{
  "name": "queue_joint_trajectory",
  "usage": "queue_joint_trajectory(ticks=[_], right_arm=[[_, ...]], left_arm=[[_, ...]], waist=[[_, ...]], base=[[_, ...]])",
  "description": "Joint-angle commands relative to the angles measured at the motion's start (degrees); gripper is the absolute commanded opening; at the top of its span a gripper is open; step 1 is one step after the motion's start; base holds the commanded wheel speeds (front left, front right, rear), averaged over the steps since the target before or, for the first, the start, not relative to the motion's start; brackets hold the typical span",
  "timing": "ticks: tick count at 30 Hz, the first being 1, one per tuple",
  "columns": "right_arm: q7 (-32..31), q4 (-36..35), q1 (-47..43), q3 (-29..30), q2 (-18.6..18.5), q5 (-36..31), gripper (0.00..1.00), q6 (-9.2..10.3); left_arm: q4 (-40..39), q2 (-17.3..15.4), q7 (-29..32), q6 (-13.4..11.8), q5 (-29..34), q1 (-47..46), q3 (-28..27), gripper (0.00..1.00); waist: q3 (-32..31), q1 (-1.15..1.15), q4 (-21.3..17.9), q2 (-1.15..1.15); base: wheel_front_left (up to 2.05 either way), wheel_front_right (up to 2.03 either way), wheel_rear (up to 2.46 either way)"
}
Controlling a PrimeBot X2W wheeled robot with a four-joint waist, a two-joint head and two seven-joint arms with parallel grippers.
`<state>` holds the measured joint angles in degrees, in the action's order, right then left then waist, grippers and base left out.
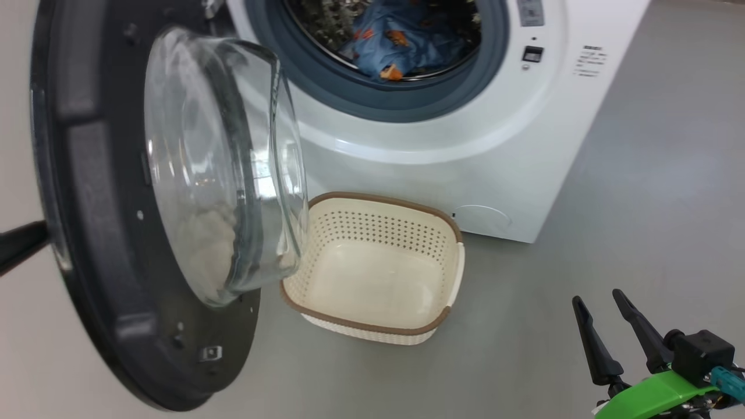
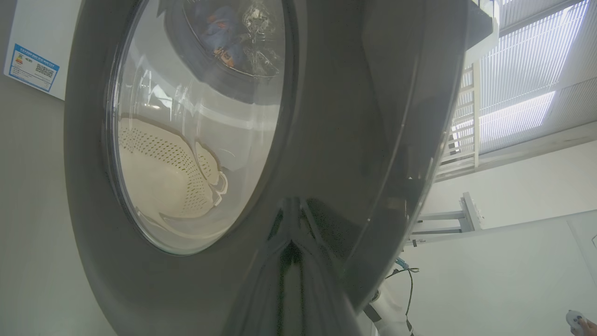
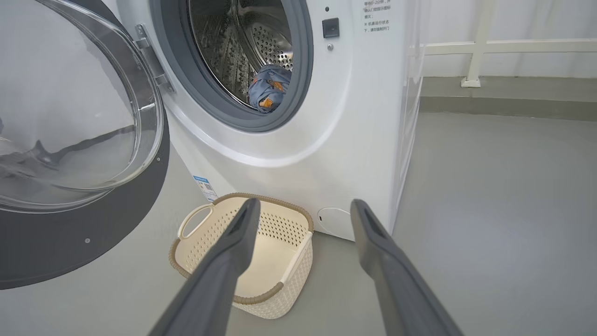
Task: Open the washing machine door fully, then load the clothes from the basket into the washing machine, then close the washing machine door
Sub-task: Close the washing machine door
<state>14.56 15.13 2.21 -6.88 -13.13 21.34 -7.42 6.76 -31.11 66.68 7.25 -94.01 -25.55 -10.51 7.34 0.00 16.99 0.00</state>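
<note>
The washing machine door (image 2: 350, 116) is glossy black with clear glass, the basket (image 1: 378, 233) matt plastic, the clothes (image 1: 396, 35) soft cloth.

A: What carries everything here?
B: The floor (image 1: 640, 233) — smooth, plain grey, spreading to the right and the near side.
A: And what stands on it?
B: The washing machine (image 1: 465, 145), a big white box at the far side. On the near side of its lower front sits the basket (image 1: 378, 227) — cream, brown-rimmed, upright.
A: Touching?
B: Just beside it; I cannot tell whether they meet.
</note>
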Motion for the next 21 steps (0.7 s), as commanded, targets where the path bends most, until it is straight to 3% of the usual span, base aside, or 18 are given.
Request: queue_joint_trajectory(ticks=[1, 21], right_arm=[[0.44, -1.56, -0.74, -0.76, -0.39, -0.07, 1.00, -0.07], [0.44, -2.62, -1.05, 0.77, 0.63, -0.34, 1.00, -0.07]], left_arm=[[-2.63, -2.05, 0.83, 0.24, 0.13, -1.12, -1.73, 0.00], [-4.44, 3.54, -1.05, 0.24, 3.06, -5.15, -0.14, 0.00]], waist=[[-0.58, 0.00, -1.62, 0.00], [-0.57, 0.00, -11.03, 0.00]], base=[[0.00, 0.00, 0.00], [0.00, 0.00, 0.00]])
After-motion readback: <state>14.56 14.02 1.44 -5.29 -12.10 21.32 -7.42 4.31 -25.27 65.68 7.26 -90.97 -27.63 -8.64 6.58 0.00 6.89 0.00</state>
